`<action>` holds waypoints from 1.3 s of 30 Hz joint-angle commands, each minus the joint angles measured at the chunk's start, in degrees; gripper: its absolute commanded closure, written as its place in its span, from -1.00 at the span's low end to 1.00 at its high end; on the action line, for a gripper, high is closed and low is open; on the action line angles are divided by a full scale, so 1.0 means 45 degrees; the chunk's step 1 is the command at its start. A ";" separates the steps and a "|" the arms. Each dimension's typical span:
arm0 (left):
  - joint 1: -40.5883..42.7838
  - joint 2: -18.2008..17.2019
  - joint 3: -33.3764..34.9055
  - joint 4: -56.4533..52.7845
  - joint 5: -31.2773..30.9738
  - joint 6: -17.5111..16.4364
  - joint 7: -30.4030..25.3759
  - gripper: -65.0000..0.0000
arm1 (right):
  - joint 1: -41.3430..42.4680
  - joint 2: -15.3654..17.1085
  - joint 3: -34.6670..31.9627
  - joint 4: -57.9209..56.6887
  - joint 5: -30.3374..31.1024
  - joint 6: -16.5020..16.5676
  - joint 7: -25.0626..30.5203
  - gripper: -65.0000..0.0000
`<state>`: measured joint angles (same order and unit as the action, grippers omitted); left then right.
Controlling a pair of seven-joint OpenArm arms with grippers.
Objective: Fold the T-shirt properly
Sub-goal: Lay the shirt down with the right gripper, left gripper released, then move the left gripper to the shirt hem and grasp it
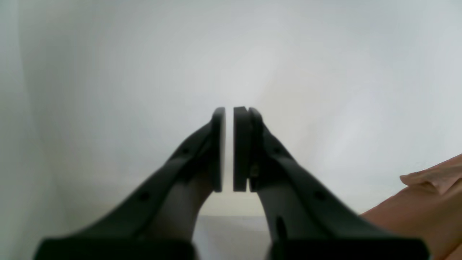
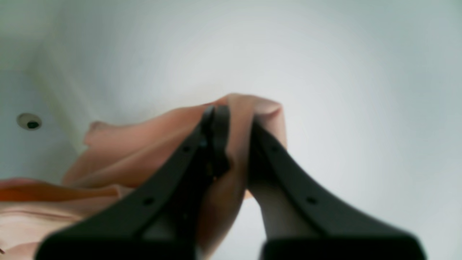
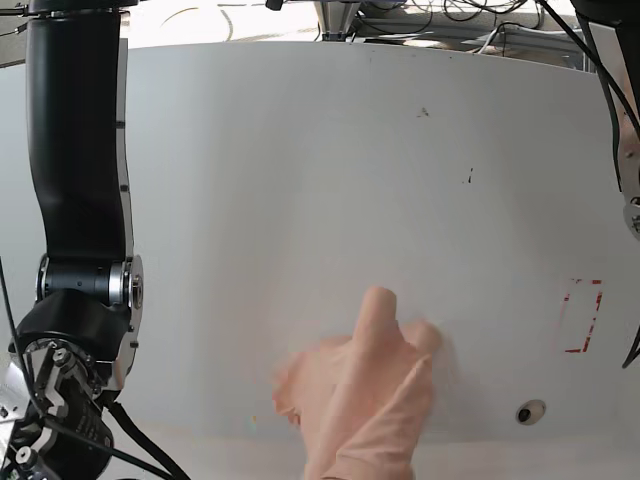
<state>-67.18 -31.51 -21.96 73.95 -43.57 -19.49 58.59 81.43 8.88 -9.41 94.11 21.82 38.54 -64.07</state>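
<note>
Salmon-pink cotton T-shirt (image 2: pixel 144 151) hangs crumpled, unfolded — your right claw (image 2: pixel 234 144) pinches it, left claw (image 1: pixel 229 148) shut empty — folding remains

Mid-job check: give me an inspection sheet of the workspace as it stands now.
Surface: white table, small dark specks, red rectangle marking and a round hole near one edge.
Job's things: T-shirt bunched, not folded.
Clutter: nothing seen.
Grippers: right gripper shut on a pinch of shirt fabric; left gripper shut, holding nothing, beside the shirt.
Cables: black cables beyond the far edge, more along both arms.
Surroundings: metal frame parts behind the table.
</note>
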 commanded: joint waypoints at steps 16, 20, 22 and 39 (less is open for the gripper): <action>0.2474 -0.0080 -0.0152 0.2291 -0.0193 -0.0036 -0.0311 0.93 | -0.9568 0.1982 0.1593 0.3752 -0.0112 -0.0058 0.0983 1.00; 0.3568 -0.0080 -0.0679 0.2799 -0.0193 -0.0036 -0.0292 0.93 | -1.1111 0.1982 0.1710 0.3791 -0.0093 -0.0058 0.1569 1.00; 0.4135 -0.0080 -0.0913 0.2975 -0.0193 -0.0036 -0.0292 0.93 | -1.1717 0.2001 0.1710 0.3791 -0.0171 -0.0058 0.1960 1.00; 1.0640 0.1815 -0.2652 0.3698 -0.0154 -0.0036 -0.0135 0.69 | -1.4393 0.1982 0.2589 0.3713 -0.0171 -0.0058 0.2703 1.00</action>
<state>-19.59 -23.18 -33.41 90.24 -43.38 -19.51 60.03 15.68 17.43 1.93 109.78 20.12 38.52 -53.65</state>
